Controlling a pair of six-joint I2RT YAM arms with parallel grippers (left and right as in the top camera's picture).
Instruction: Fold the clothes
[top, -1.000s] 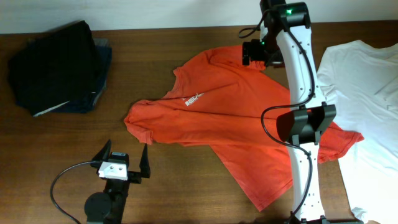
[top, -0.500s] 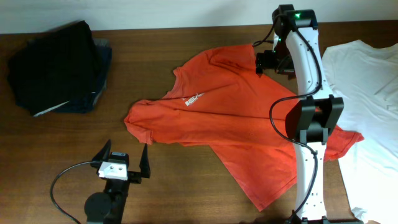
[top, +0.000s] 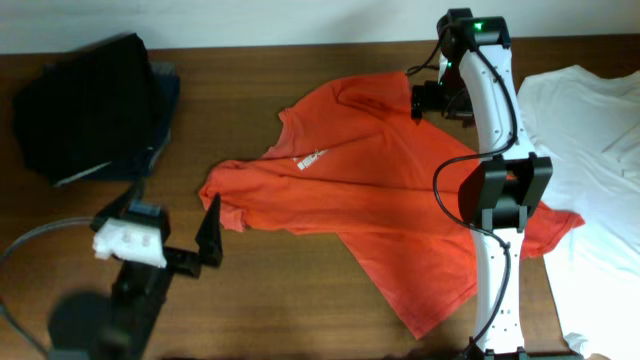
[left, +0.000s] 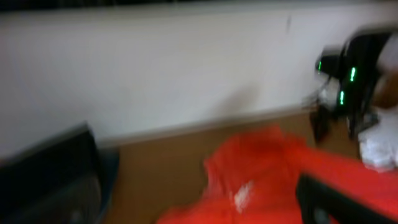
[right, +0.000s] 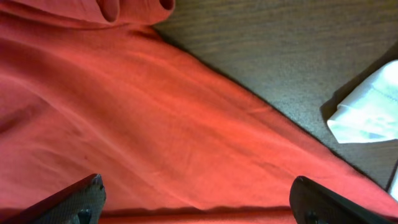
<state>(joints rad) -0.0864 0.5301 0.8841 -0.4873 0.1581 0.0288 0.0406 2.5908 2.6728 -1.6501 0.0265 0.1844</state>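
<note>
The clothes, a red-orange T-shirt (top: 370, 190) with a small white chest logo (top: 310, 158), lie spread and rumpled across the middle of the table. My right gripper (top: 440, 102) hangs open over the shirt's far right shoulder. In the right wrist view, red cloth (right: 155, 112) fills the space between its fingertips (right: 81, 199), with nothing held. My left gripper (top: 165, 218) is open just left of the near sleeve, above bare wood. The left wrist view is blurred. It shows the shirt (left: 267, 174) ahead, and one dark finger (left: 336, 199) at the lower right.
A pile of black and navy garments (top: 95, 105) lies at the far left corner. A white shirt (top: 590, 150) covers the right end of the table, and a fold of it (right: 370, 112) lies near the right gripper. The wall runs along the far edge.
The left arm has risen almost straight up in the last half second. The right gripper shifted right a second ago and has stayed still since.
</note>
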